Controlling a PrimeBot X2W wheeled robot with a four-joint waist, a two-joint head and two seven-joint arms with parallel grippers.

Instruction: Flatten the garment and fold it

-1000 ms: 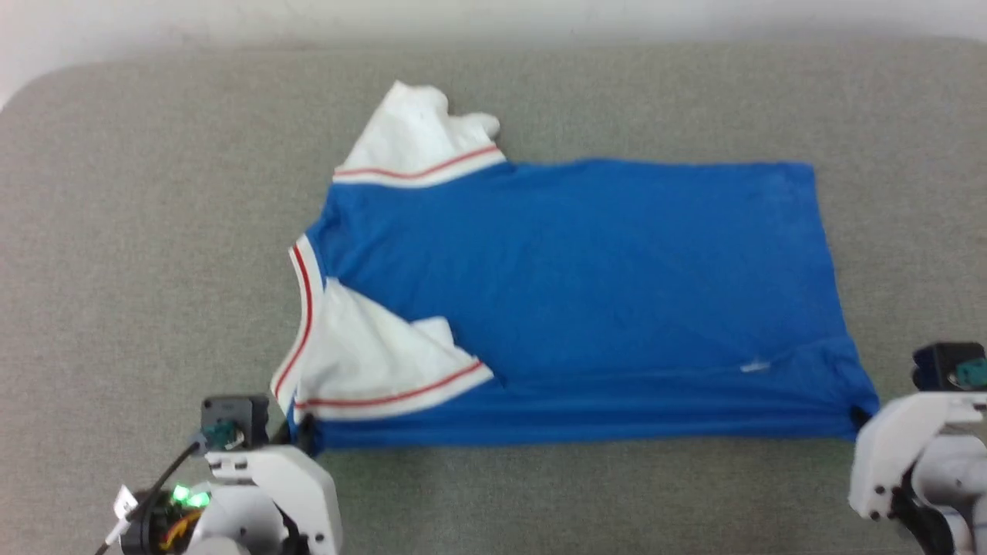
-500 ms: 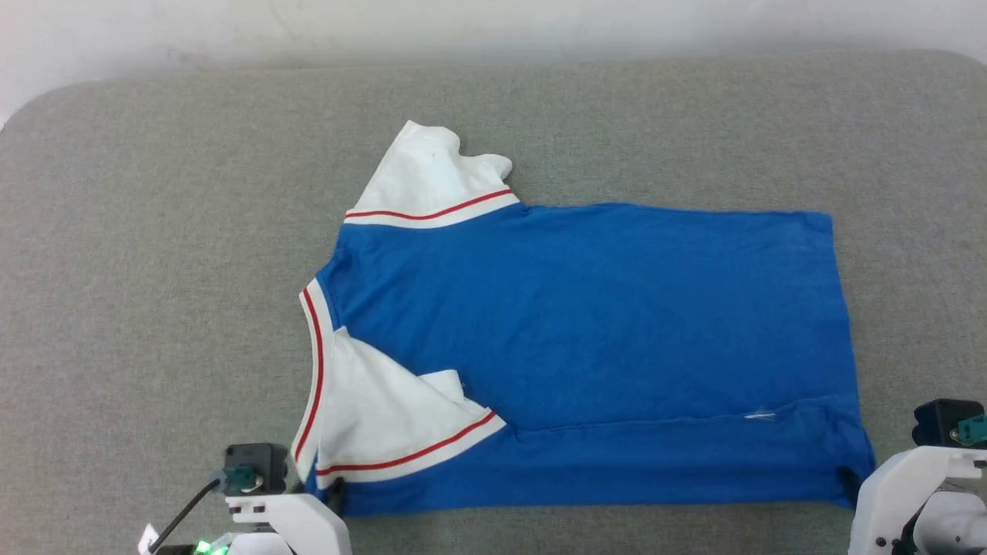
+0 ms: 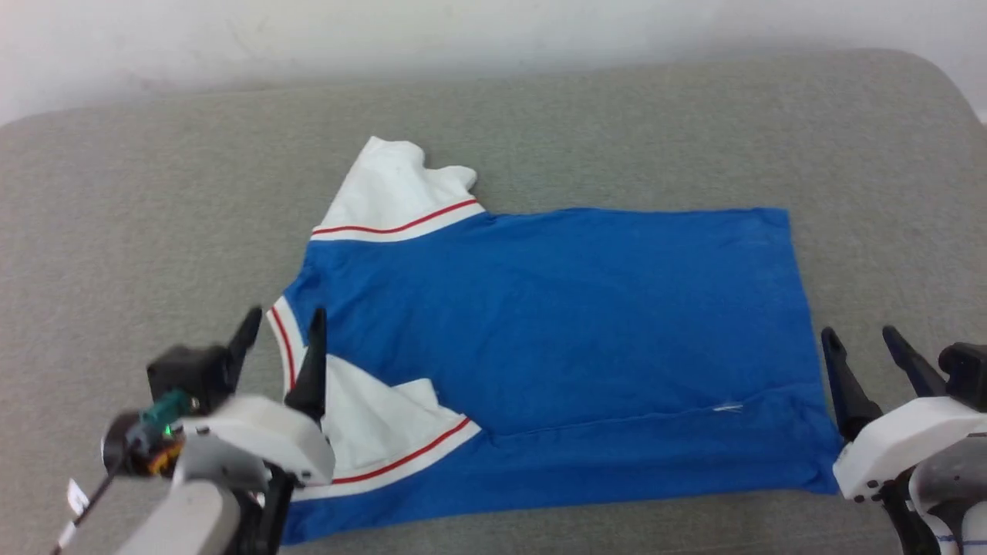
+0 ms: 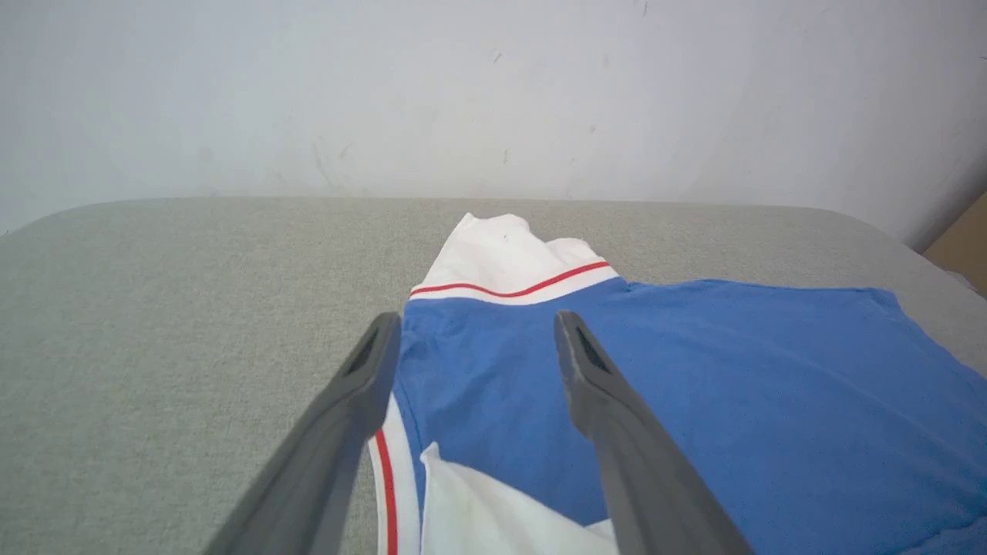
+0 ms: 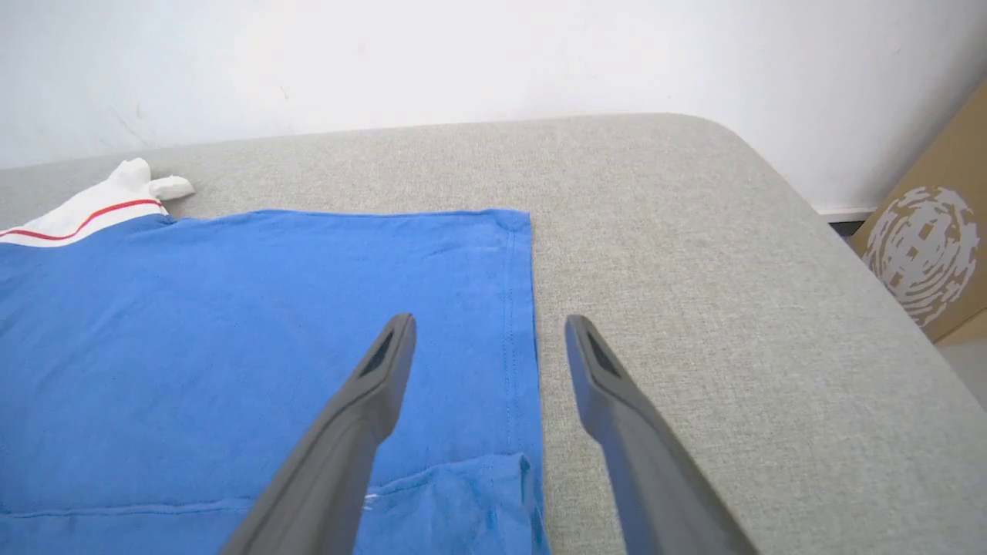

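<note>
The left claw (image 3: 284, 317) hangs with its fingers spread and nothing between them, tips over the striped collar (image 3: 280, 339). In the left wrist view that claw (image 4: 478, 324) points toward 12 o'clock along the neck end.

The garment (image 3: 555, 308) lies on the grey padded table (image 3: 116, 193), collar at 9 o'clock and hem (image 3: 798, 308) at 3 o'clock. It is mostly flat, plain blue side up. The far sleeve (image 3: 393, 193) sticks out toward 11 o'clock, a little rumpled at its end. The near sleeve (image 3: 370, 416) is turned in over the body. A near strip (image 3: 617, 455) along the 6 o'clock edge looks doubled over.

The right claw (image 3: 858, 335) is also parted and empty, just beside the hem's near corner. Seen from its own wrist, the right claw (image 5: 491, 322) straddles the hem line.

The first lengthwise fold seems made, with both arms between grasps. Next, probably, each claw reaches toward 12 o'clock, pinches the far edge at its end and brings it to 6 o'clock, far sleeve tucked in first.
</note>
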